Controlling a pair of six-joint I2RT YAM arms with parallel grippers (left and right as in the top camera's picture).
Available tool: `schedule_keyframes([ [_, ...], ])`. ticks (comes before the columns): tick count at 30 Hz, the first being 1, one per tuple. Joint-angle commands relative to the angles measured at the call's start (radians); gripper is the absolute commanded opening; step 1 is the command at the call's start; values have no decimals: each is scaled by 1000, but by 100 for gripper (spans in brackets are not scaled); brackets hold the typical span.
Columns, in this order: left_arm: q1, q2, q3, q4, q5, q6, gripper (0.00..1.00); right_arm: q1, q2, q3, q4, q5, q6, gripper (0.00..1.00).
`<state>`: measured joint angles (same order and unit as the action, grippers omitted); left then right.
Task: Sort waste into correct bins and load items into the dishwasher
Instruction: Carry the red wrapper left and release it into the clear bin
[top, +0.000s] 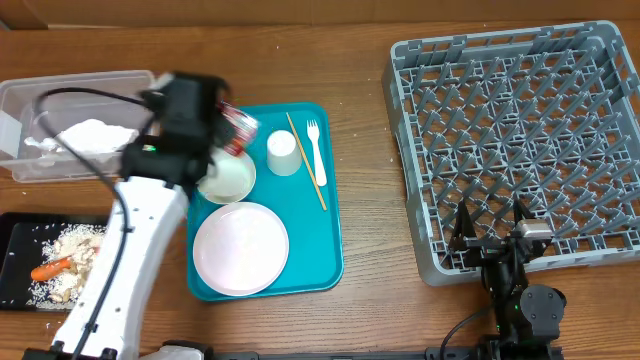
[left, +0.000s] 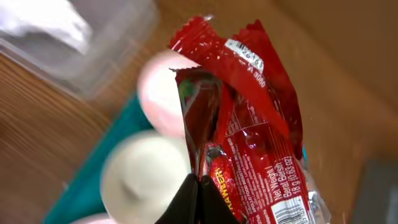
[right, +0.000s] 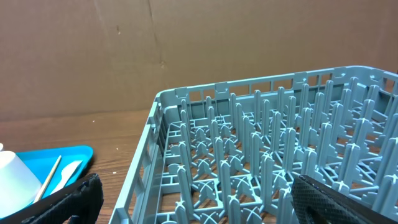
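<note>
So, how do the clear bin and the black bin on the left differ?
The clear bin is see-through plastic; the black bin is dark and opaque. The clear bin holds crumpled white paper; the black bin holds rice-like food scraps with an orange piece. Both already hold waste and sit left of the teal tray.

A brown wood-grain tabletop (top: 365, 150) lies evenly lit, with a plain cardboard wall (right: 124, 50) behind its far edge.
</note>
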<state>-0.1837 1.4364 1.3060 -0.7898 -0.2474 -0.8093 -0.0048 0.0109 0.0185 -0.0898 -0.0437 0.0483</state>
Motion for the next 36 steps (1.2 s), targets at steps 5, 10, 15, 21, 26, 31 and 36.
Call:
schedule_keyframes([
  [5,330,95,19,253,-95,14,4,5,-8,-10,7,9,-4,100],
  [10,448,168,19,354,-92,29,30,5,-8,-10,7,9,-4,100],
  [15,460,168,19,363,-49,137,95,5,-8,-10,7,9,-4,100],
  [21,458,127,19,337,184,159,100,5,-8,-10,7,9,-4,100],
  [26,446,101,19,280,445,170,45,5,-8,-10,7,9,-4,100],
  [31,405,190,19,133,416,205,4,5,-8,-10,7,9,-4,100],
  [36,405,242,19,133,345,209,4,5,-8,-10,7,9,-4,100],
])
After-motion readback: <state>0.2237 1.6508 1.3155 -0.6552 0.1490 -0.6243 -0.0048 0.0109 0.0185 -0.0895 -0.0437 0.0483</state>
